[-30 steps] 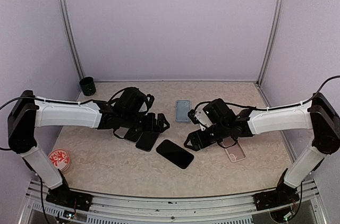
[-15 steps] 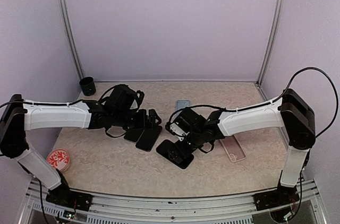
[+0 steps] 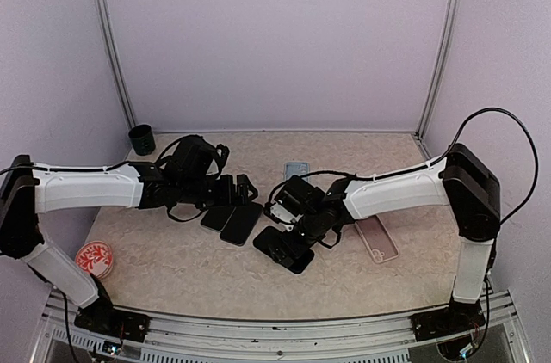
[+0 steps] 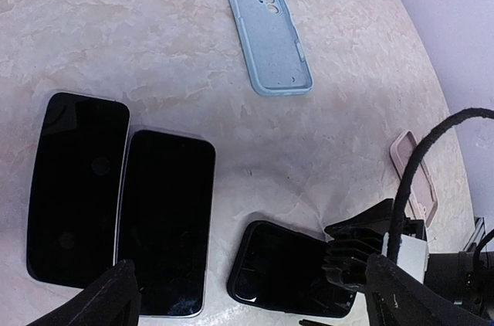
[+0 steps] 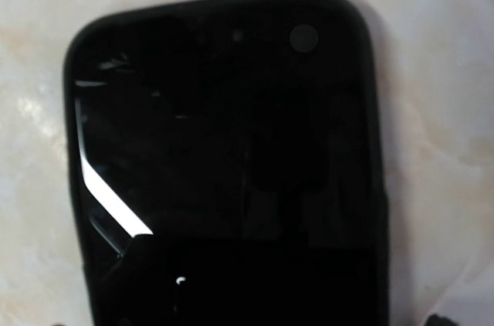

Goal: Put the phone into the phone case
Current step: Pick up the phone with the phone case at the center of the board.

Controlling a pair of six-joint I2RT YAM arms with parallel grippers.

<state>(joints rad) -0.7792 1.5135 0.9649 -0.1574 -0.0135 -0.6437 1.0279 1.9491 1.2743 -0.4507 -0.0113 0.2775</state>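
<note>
As I read it, the job was barely under way. The blue case (image 4: 270, 36) lay empty near the top of the left wrist view, and the pink case (image 4: 414, 179) lay empty at that view's right edge. No phone sat in either.

My right hand (image 3: 301, 225) was down at the right end of the third phone (image 4: 282, 268), low centre in the overhead frame. Its own camera showed little but that dark slab, and the hand was open, not clenched on it. The phone showed a raised dark rim, so it might already sit in a black case — I could not settle that from these views.

My left hand (image 3: 244, 192) hung released, its fingers (image 4: 116, 299) spread to the bottom corners of its own view. It was above the first phone (image 4: 77, 187) and second phone (image 4: 164, 232), which lay side by side, left of centre. What was left, in my judgement: grip a phone, carry it to an empty case, press it home.

The count: three dark phones and two open cases — one blue, one pink, all flat on the desk (image 3: 172, 273). There was also one dark cup (image 3: 142, 138) at the upper left of the overhead frame and one red-and-white disc (image 3: 95, 258) at the lower left.
</note>
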